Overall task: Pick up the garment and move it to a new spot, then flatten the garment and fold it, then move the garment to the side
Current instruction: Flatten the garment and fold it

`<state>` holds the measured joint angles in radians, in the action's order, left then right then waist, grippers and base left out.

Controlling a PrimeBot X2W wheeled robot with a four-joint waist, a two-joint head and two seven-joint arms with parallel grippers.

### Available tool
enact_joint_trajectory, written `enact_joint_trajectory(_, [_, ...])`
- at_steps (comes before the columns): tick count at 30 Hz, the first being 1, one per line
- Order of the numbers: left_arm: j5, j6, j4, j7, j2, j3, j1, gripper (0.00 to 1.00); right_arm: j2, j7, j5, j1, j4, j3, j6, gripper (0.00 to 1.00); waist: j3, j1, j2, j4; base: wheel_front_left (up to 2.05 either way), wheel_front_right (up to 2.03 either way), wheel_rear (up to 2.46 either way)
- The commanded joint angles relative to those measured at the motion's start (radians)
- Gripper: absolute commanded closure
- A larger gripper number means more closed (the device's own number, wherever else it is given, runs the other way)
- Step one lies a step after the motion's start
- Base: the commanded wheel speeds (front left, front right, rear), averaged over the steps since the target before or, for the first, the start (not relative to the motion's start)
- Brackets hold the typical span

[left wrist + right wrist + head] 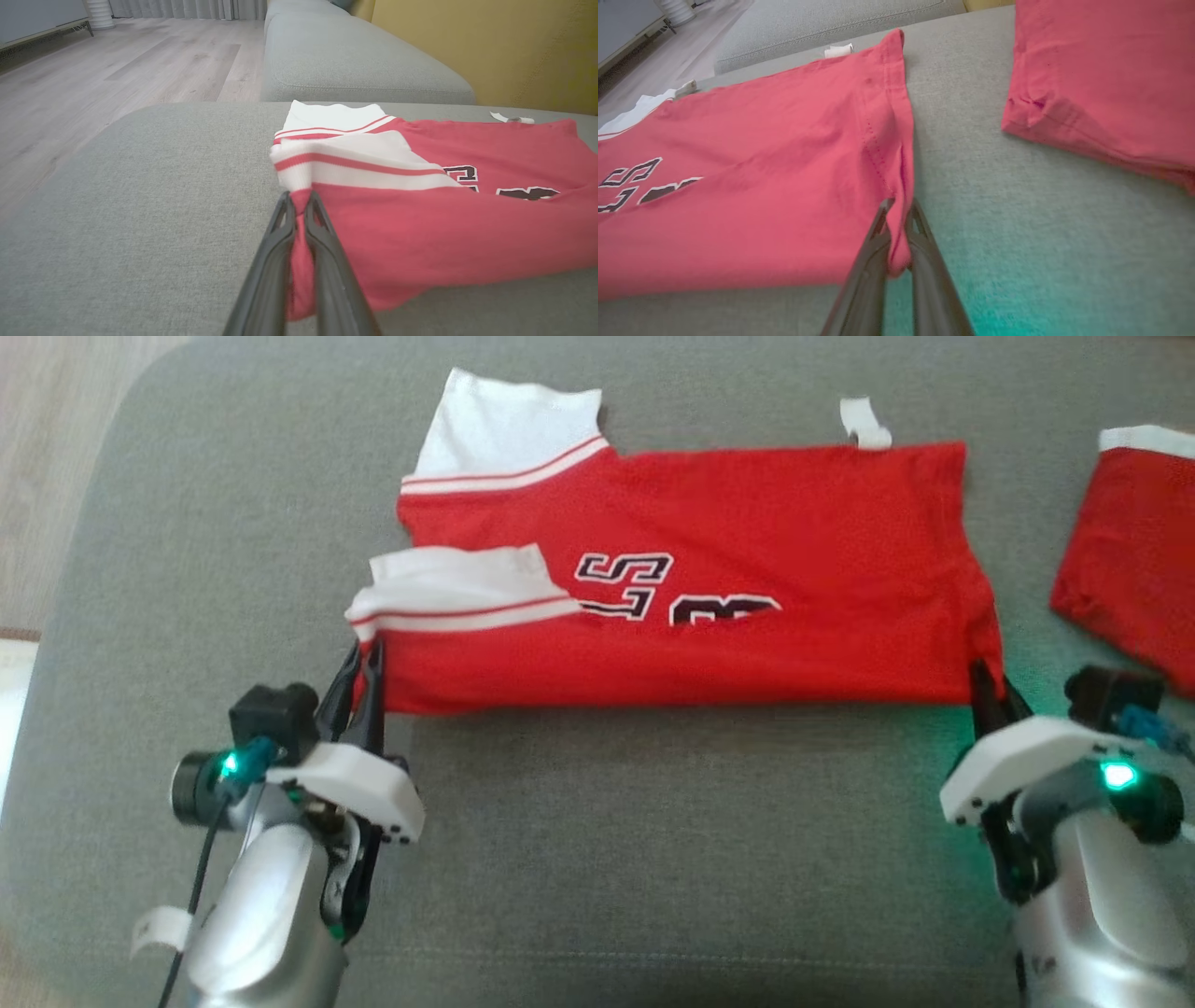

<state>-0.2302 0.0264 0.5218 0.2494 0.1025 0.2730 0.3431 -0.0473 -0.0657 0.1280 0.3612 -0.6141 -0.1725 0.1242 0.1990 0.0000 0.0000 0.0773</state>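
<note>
Head view showed the red garment [747, 513] spread across the middle of a grey sofa cushion [653, 859]. It was folded along its length, so that its near edge ran in a straight line between the two arms. Its two white sleeves [467, 583], each banded with a red stripe, lay at the robot's left end, one on top of the fold and one farther back. Dark lettering [635, 583] with a white outline was partly covered by the folded layer. A small white label [864, 425] stuck out from the far edge. The left gripper [366, 658] sat at the near left corner. In the left wrist view its jaws were pressed together on a pinch of red fabric just below the striped sleeve band. The right gripper [985, 686] sat at the near right corner. In the right wrist view its jaws were closed on the stitched hem, and a small fold of cloth hung between the fingers. A second red piece [1134, 551] with white trim lay on the same cushion, apart from the garment on the robot's right. Beyond the cushion the left wrist view took in a pale wooden floor [117, 70] and a yellow backrest [490, 46].
</note>
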Motion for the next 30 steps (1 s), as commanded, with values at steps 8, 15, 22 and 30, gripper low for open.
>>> enact_joint_trajectory(8, [-0.017,-0.009,-0.037,0.004,0.065,-0.051,-0.061,1.0,-0.003,-0.047,0.046,-0.16,0.219,0.04,0.007,1.0,-0.065,0.0,0.0,-0.048,0.0,0.0,0.0])
enact_joint_trajectory(15, [-0.024,-0.04,-0.081,-0.072,0.094,-0.02,-0.137,1.0,-0.003,-0.132,0.071,-0.253,0.32,0.041,0.007,1.0,-0.08,0.0,0.0,-0.05,0.0,0.0,0.0])
enact_joint_trajectory(22, [-0.027,-0.051,-0.119,-0.118,0.102,0.007,-0.169,0.38,-0.003,-0.203,0.055,-0.291,0.381,0.014,0.007,0.0,-0.08,0.0,0.0,-0.054,0.0,0.0,0.0])
enact_joint_trajectory(30, [-0.008,-0.036,-0.16,-0.105,0.124,0.004,-0.094,0.0,-0.003,-0.175,-0.02,-0.19,0.474,0.0,0.007,0.0,-0.033,0.0,0.0,-0.084,0.0,0.0,0.0])
